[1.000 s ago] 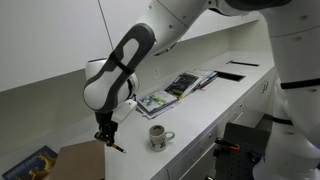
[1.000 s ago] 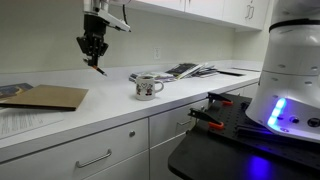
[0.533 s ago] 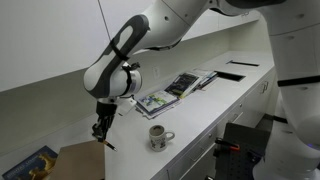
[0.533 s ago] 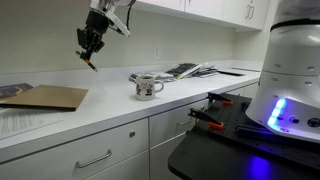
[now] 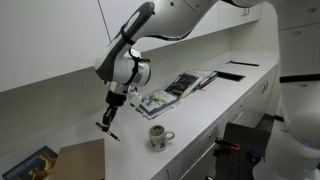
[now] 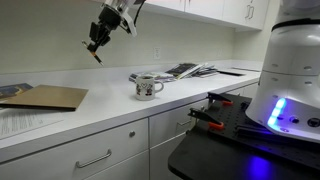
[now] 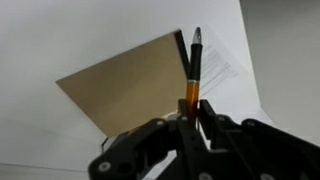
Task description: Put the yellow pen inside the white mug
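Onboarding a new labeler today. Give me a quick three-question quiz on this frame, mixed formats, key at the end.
1. True or false: the yellow pen already sits inside the white mug.
2. The gripper is: A) open over the mug; B) shut on the yellow pen, up in the air; C) open and empty, touching the mug.
3. Does the mug stand upright or lie on its side?
Key: 1 false; 2 B; 3 upright.
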Robot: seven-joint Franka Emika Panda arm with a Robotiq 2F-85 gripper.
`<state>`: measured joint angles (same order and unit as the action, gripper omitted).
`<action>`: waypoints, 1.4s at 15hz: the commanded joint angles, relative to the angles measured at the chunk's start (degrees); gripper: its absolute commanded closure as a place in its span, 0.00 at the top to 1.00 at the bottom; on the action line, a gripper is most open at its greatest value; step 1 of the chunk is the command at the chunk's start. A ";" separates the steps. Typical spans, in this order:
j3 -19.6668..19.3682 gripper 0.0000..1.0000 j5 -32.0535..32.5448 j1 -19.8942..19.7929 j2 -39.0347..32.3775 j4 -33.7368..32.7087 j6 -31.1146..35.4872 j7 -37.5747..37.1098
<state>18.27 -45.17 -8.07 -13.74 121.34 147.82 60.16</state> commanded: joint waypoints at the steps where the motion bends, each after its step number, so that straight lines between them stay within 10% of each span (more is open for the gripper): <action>1: -2.52 0.04 -6.81 0.95 5.04 4.90 0.52 7.57; 8: -9.67 0.04 -16.45 3.73 11.66 12.95 3.47 16.45; 21: -7.88 0.04 -28.35 1.81 14.15 20.87 18.09 25.41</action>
<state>9.98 -71.53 -6.68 -0.35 140.16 163.68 84.59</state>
